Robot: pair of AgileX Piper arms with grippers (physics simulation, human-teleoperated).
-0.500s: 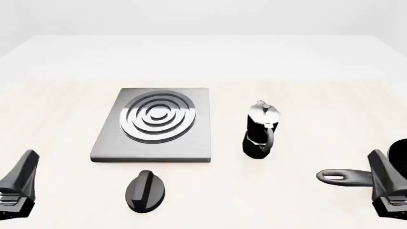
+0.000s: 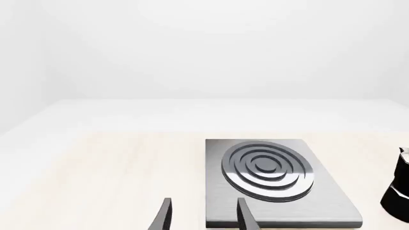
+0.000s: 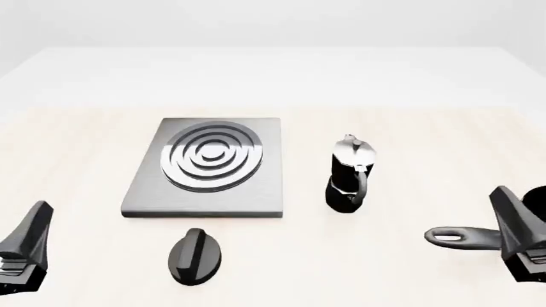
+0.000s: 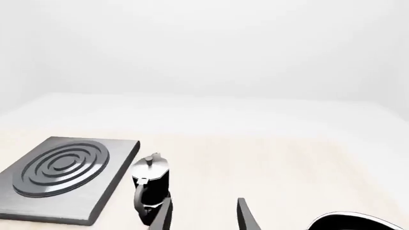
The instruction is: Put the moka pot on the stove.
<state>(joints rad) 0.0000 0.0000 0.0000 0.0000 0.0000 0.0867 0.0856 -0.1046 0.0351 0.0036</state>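
Moka pot (image 3: 350, 174) stands upright just beside the stove (image 3: 207, 167). Right gripper (image 4: 203, 215) still well away from it, fingers apart; a careless approach could topple the pot or strike the pan handle (image 3: 461, 236). Left gripper (image 2: 203, 215) fingers apart too.

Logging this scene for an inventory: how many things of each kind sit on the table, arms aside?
Stove: 1
Moka pot: 1
Black oval knob: 1
Black pan, cut off by the picture's right edge: 1
Total: 4
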